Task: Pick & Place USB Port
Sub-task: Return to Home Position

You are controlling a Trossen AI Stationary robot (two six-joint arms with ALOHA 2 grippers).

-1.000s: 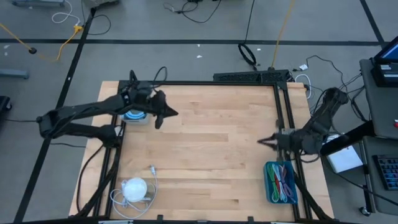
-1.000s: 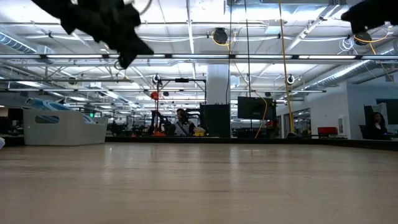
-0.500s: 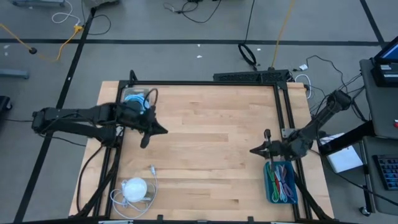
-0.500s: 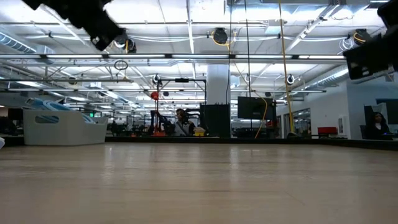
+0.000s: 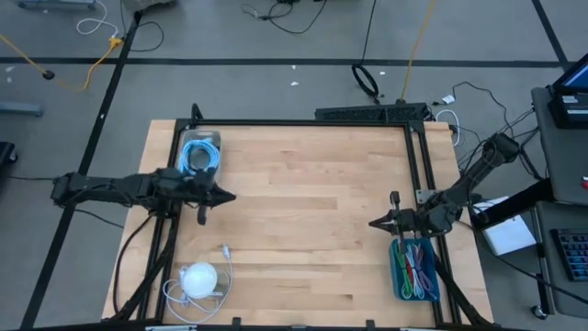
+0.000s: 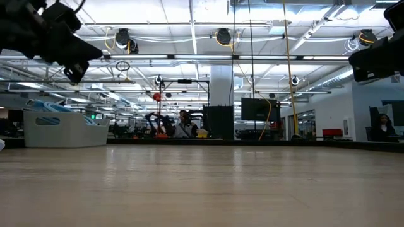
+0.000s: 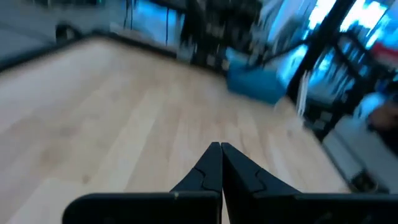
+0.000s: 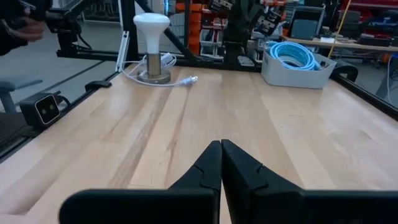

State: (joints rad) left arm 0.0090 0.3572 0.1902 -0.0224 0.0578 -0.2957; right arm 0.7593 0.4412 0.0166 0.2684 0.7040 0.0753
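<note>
Blue cable point(image 5: 198, 156) lies coiled in the gray basket point(image 5: 202, 134); left gripper point(image 5: 228, 196) hovers near it, right gripper point(image 5: 374, 222) beside the blue basket point(image 5: 395, 276), both jaws pinched together.

Both arms are matte black: slim straight links joined by thicker, rounded joint housings. The left arm point(image 5: 119, 187) is mounted off the worktop's point(image 5: 312, 202) left edge, and a thin dark cable point(image 6: 77, 5) loops out by its wrist. The right arm point(image 5: 470, 177) is mounted off the worktop's right edge. Each arm ends in black jaws made of two flat, wedge-shaped fingers point(image 8: 208, 169) that narrow to a fine tip. The outer slopes carry small notched steps, and the base is a broad black crossbar point(image 8: 137, 202).
</note>
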